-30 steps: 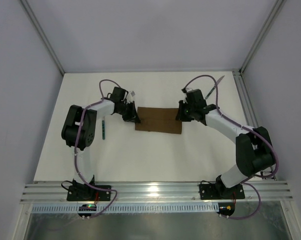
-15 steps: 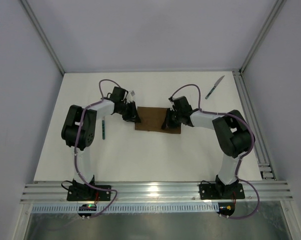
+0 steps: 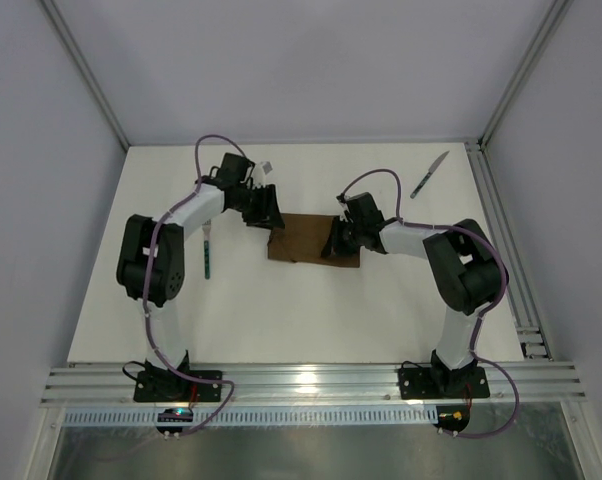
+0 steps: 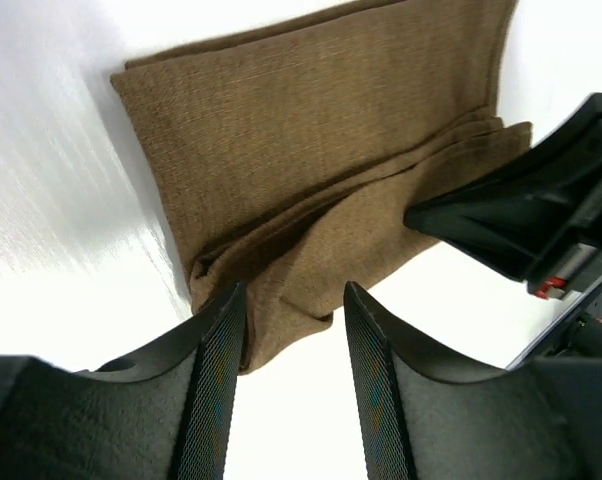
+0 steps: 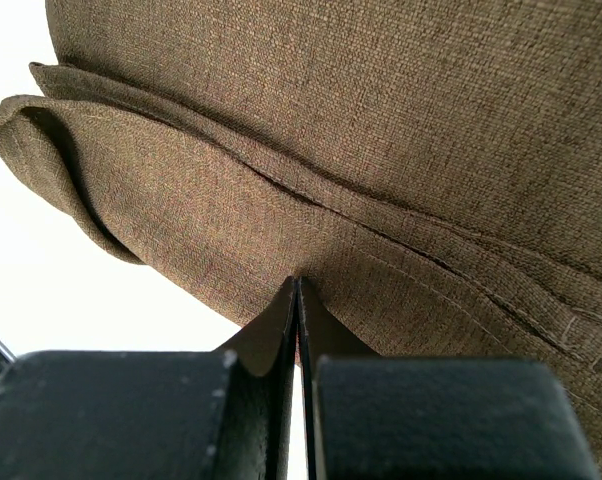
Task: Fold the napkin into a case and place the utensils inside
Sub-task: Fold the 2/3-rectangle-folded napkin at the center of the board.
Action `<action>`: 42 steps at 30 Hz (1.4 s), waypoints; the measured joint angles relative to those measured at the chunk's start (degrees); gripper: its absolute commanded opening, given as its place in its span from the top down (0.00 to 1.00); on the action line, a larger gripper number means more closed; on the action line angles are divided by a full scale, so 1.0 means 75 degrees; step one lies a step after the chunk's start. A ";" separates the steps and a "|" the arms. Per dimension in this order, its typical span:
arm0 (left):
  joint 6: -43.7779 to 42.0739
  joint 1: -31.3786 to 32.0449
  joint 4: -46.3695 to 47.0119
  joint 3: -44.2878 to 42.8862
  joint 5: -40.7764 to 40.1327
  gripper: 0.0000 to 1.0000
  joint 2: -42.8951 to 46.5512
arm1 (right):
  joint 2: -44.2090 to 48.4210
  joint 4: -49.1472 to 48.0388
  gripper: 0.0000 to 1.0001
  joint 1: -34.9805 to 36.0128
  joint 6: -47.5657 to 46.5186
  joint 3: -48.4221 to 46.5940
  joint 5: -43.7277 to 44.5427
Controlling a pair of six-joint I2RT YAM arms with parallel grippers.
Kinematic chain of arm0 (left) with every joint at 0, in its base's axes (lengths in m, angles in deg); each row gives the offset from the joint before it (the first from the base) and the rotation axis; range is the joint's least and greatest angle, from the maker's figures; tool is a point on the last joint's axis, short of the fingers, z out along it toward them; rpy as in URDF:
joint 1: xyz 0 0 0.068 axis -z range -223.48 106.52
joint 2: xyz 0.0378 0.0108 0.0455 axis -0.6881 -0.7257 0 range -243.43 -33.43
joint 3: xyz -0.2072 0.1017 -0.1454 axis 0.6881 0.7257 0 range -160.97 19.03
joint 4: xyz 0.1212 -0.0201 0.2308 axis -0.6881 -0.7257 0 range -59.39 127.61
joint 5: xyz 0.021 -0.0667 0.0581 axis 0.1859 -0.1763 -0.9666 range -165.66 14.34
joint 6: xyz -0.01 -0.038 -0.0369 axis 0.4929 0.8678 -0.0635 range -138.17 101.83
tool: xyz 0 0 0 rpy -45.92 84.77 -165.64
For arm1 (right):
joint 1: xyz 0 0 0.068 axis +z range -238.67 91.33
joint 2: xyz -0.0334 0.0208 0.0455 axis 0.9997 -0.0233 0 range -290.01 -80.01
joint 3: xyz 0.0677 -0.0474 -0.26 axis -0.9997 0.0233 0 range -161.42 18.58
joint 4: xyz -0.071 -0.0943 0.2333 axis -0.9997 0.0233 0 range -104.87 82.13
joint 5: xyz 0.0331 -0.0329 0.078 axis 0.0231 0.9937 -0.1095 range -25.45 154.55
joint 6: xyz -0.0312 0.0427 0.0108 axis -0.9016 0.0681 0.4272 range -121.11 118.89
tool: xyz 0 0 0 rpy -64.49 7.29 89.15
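Observation:
The dark brown napkin (image 3: 306,240) lies folded into an oblong on the white table, its layered edges showing in the left wrist view (image 4: 311,150). My left gripper (image 3: 266,212) hovers at its left end, open, and the cloth's corner lies loose just beyond the fingertips (image 4: 293,295). My right gripper (image 3: 333,243) is shut, its tips pressed against the napkin's right part (image 5: 298,282); I see no cloth between them. The knife (image 3: 430,174) lies at the far right. The teal-handled fork (image 3: 208,258) lies left of the napkin.
An aluminium rail (image 3: 311,382) runs along the near table edge by the arm bases. Enclosure posts and walls stand at the far corners. The right arm's black finger (image 4: 521,220) reaches into the left wrist view.
The left gripper opened, let go of the napkin's left end and drew back towards the far side. The right gripper shut and slid left onto the napkin, then stayed put.

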 measured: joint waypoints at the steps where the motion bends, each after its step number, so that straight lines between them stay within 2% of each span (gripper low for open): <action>1: -0.0058 0.0000 -0.0073 -0.0093 0.0003 0.54 0.0050 | -0.0009 0.0000 0.96 -0.0003 -0.0003 0.0000 -0.0009; 3: -0.0207 0.0000 -0.0198 -0.0274 0.0003 0.64 0.0125 | -0.0012 -0.0003 0.96 -0.0017 -0.0003 0.0000 -0.0044; 4: -0.0294 0.0000 -0.0221 -0.0300 -0.0003 0.72 0.0169 | -0.0012 -0.0003 0.96 -0.0026 -0.0003 0.0000 -0.0055; 5: -0.0414 0.0003 -0.0271 -0.0303 -0.0009 0.85 0.0216 | -0.0015 -0.0003 0.96 -0.0032 -0.0003 0.0000 -0.0070; 6: -0.0507 0.0006 -0.0335 -0.0303 -0.0035 0.87 0.0251 | -0.0015 -0.0003 0.96 -0.0032 -0.0003 0.0000 -0.0076; 7: -0.0664 0.0015 -0.0402 -0.0303 -0.0067 0.87 0.0268 | -0.0020 -0.0006 0.96 -0.0035 -0.0003 -0.0003 -0.0079; 11: -0.1472 0.0198 -0.0708 -0.0306 -0.0449 0.73 0.0259 | -0.0035 0.0000 0.96 -0.0044 -0.0009 -0.0015 -0.0114; 18: -0.3066 0.0970 -0.0921 -0.0373 -0.1125 0.73 0.0175 | -0.0050 -0.0006 0.96 -0.0070 -0.0009 -0.0015 -0.0175; 25: -0.4179 0.1125 -0.1148 -0.0801 -0.1582 0.75 0.0035 | -0.0064 -0.0020 0.96 -0.0085 -0.0012 -0.0015 -0.0224; 36: -0.4689 0.1209 -0.1682 -0.0906 -0.1588 0.76 -0.0318 | -0.0064 -0.0017 0.96 -0.0099 -0.0067 -0.0020 -0.0259; 42: -0.4779 0.1227 -0.1708 -0.0924 -0.1609 0.91 -0.0373 | -0.0064 -0.0017 0.96 -0.0117 -0.0070 -0.0020 -0.0265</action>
